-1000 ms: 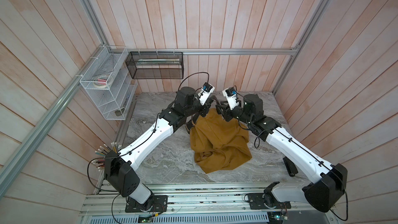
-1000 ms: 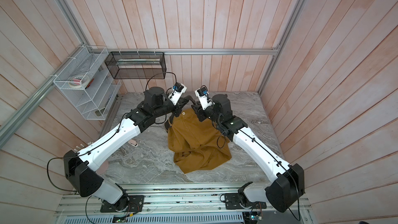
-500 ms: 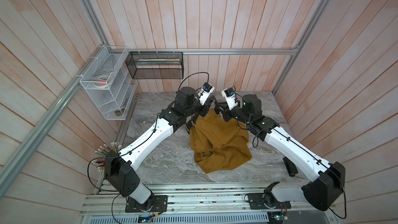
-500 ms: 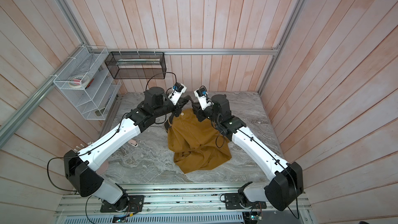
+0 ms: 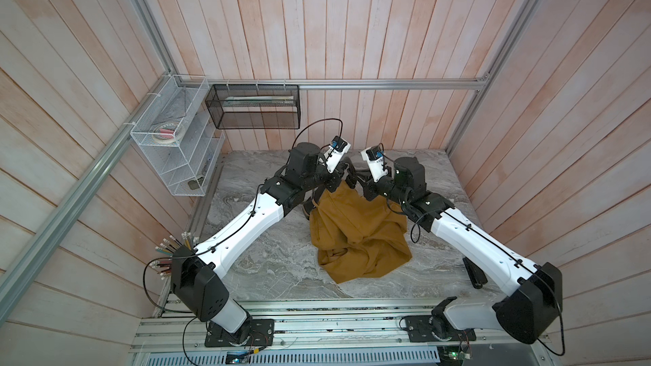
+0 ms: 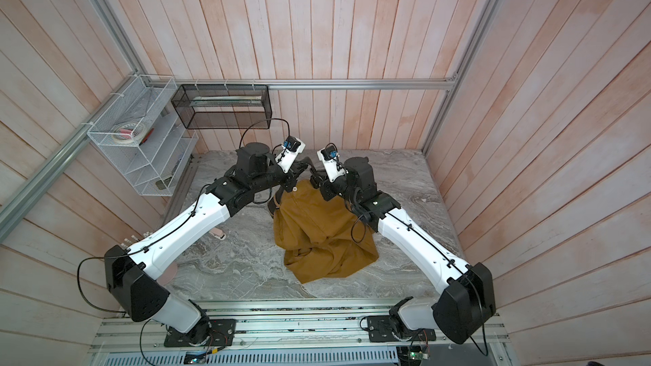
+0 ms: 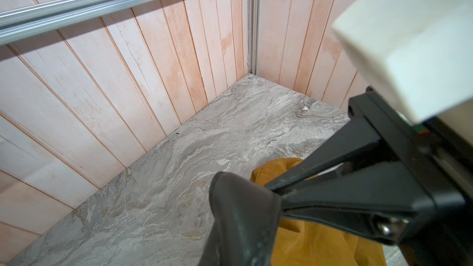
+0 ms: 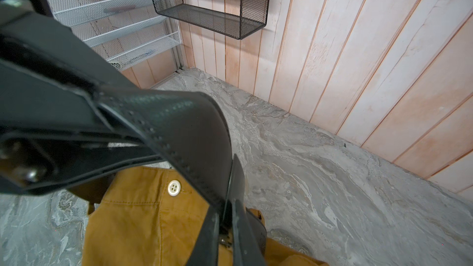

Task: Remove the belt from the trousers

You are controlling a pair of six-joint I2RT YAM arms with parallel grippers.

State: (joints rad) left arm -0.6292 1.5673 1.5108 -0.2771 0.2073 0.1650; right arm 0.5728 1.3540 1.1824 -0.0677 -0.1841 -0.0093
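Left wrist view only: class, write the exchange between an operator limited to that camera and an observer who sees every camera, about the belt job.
Operator: What am I missing on the right?
Observer: The right end effector is clamped on the belt.
Operator: And the rest of the garment?
Observer: The trousers lie crumpled in a heap on the table.

Top views look down (from afar); wrist views close, sharing trousers [image 7: 320, 246].
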